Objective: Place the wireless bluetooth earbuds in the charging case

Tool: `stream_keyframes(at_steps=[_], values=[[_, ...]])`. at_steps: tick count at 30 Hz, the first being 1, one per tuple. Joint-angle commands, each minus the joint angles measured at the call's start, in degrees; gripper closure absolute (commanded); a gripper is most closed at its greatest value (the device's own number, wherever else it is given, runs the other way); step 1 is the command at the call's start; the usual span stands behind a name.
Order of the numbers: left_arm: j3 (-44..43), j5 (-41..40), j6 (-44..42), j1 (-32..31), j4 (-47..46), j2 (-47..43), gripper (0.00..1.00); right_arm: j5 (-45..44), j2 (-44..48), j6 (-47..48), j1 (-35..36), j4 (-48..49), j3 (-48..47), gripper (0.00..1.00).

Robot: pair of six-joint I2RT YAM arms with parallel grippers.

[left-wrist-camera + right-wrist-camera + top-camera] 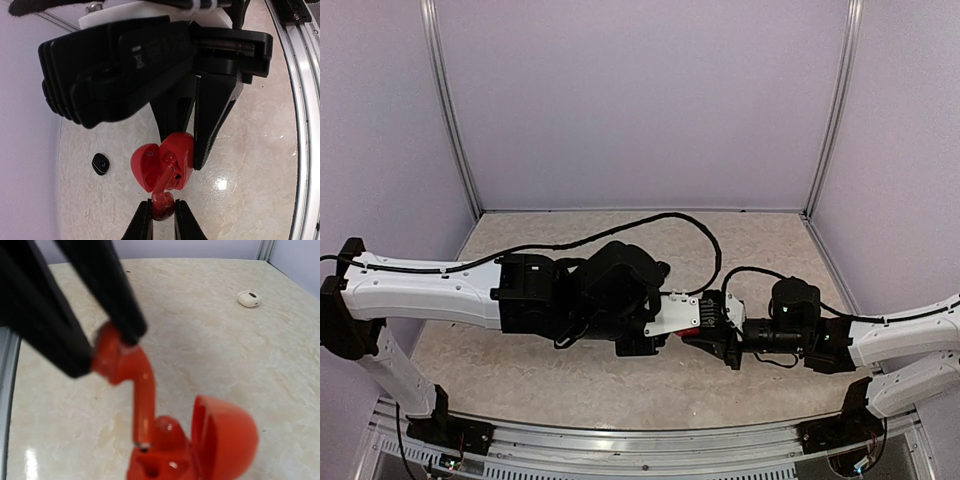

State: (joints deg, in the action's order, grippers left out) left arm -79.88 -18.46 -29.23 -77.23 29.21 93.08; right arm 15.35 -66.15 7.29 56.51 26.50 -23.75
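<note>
In the left wrist view, at centre frame, the right gripper is closed tight on the open red charging case. In the right wrist view, upper left, the left gripper pinches a red earbud, and the earbud's stem tip meets the case's base at lower centre.

Bright, even overhead light; glare on the table beside the right gripper; left gripper blurred (too close).
</note>
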Motion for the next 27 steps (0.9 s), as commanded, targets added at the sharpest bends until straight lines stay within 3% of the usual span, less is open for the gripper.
stream_keyframes(at_steps=[1, 27], values=[[-1.2, -0.9, -0.5, -0.4, 0.5, -0.6, 0.84, 1.5, 0.9, 0.4, 0.7, 0.6, -1.3, 1.0], [-1.2, -1.5, -1.7, -1.1, 1.8, 1.5, 0.84, 1.3, 1.3, 0.4, 1.0, 0.4, -1.7, 1.0]])
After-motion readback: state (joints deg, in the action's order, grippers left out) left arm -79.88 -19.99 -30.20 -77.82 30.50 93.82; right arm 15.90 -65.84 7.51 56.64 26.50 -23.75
